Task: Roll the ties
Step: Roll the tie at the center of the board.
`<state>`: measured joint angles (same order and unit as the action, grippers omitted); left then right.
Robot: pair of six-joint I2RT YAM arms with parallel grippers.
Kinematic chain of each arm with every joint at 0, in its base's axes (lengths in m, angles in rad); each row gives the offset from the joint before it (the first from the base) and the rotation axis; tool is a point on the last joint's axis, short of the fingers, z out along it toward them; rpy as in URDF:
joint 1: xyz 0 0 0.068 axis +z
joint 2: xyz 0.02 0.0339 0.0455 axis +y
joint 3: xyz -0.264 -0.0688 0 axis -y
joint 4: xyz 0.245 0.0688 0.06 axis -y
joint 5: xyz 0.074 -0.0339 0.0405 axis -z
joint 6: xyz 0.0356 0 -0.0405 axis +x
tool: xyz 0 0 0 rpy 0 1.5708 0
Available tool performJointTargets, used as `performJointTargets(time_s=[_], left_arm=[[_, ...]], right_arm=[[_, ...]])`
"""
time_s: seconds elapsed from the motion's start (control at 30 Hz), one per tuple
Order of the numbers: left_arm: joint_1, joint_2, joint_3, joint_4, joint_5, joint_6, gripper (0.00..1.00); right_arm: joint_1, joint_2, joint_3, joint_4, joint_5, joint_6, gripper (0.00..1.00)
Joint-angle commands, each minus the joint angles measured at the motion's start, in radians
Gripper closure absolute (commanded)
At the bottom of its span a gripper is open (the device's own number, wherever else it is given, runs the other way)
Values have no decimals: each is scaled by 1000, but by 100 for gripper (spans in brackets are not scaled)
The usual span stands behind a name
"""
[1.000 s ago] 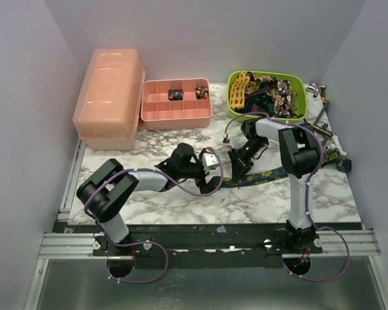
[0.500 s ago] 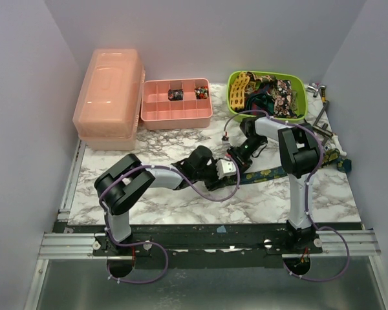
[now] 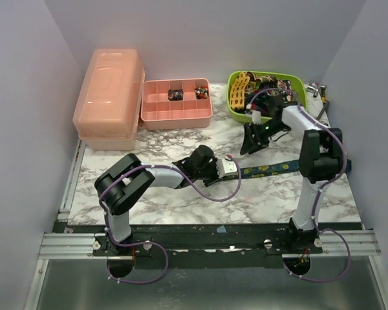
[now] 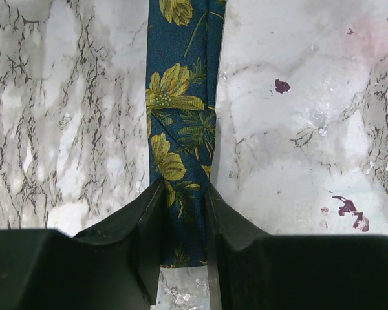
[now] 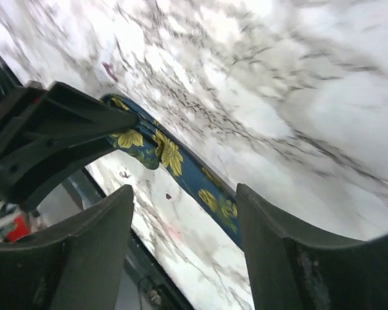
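Tie (image 4: 179,123) flat on table (image 4: 310,142), narrow end clamped in left claw (image 4: 181,197). Right claw (image 5: 184,194) apart, empty. Soft, light, likely slippery; best held at tip and kept taut.

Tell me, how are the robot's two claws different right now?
The left gripper is pinched shut on the blue flowery tie; the right gripper is wide open, holding nothing. The left gripper sits at the tie's end on the marble table; the right gripper is apart from the tie, closer to the green bin. Both are black.
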<state>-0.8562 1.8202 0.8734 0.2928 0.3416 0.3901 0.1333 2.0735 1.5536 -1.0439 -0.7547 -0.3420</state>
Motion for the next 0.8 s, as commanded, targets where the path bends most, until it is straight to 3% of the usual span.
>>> performJointTargets(time_s=[0.0,0.03,0.1,0.17,0.23,0.33,0.5,0.57,0.67,0.77], left_arm=[[19,14,-20,-107,-21,14,73],[20,9,-22,-107,-19,16,73],[27,5,-26,-104,-17,15,73],[31,3,-24,-105,-15,10,73],[32,3,-20,-106,-13,9,73],[32,1,-23,-101,-13,12,72],[31,4,-28,-91,-5,16,72],[32,6,-30,-87,-9,19,72],[33,9,-39,-74,-9,25,72],[35,11,-46,-67,-3,29,72]], right_arm=[[-123,-207,39,152,-111,59,26],[-152,-262,17,270,-130,174,3],[-166,-355,-62,556,-72,471,0],[-167,-389,-85,618,-24,564,0],[-166,-350,-63,573,-95,524,0],[-166,-219,79,323,-243,400,0],[-172,-383,-187,673,-290,623,0],[-171,-353,-191,546,-369,549,0],[-135,-293,-184,314,-302,425,0],[-100,-249,-238,267,-299,374,12]])
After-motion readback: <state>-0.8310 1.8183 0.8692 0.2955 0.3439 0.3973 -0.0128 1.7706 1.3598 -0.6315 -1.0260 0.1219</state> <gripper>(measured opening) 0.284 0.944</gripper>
